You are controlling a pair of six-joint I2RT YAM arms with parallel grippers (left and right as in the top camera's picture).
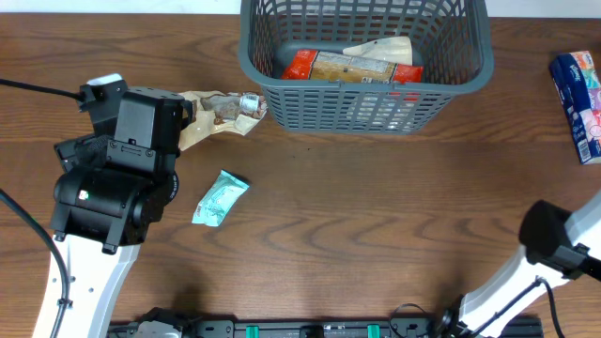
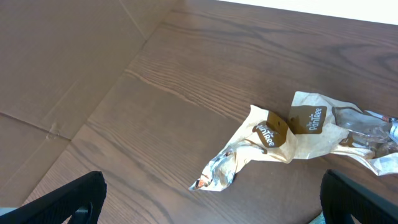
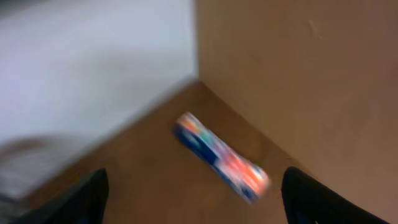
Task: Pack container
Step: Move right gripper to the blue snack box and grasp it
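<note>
Left gripper (image 2: 214, 196) is hovering, jaws spread wide for a grasp, over the crumpled beige packet (image 2: 292, 134), while the container (image 1: 366, 108) is sitting just beyond it, seemingly holding 2 packets (image 1: 352, 66).

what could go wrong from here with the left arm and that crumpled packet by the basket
The left gripper is open at the crumpled beige packet; its thin, wrinkled tail could slip from the grip. The packet's far end lies right by the container, so lifting might snag its lattice wall.
</note>
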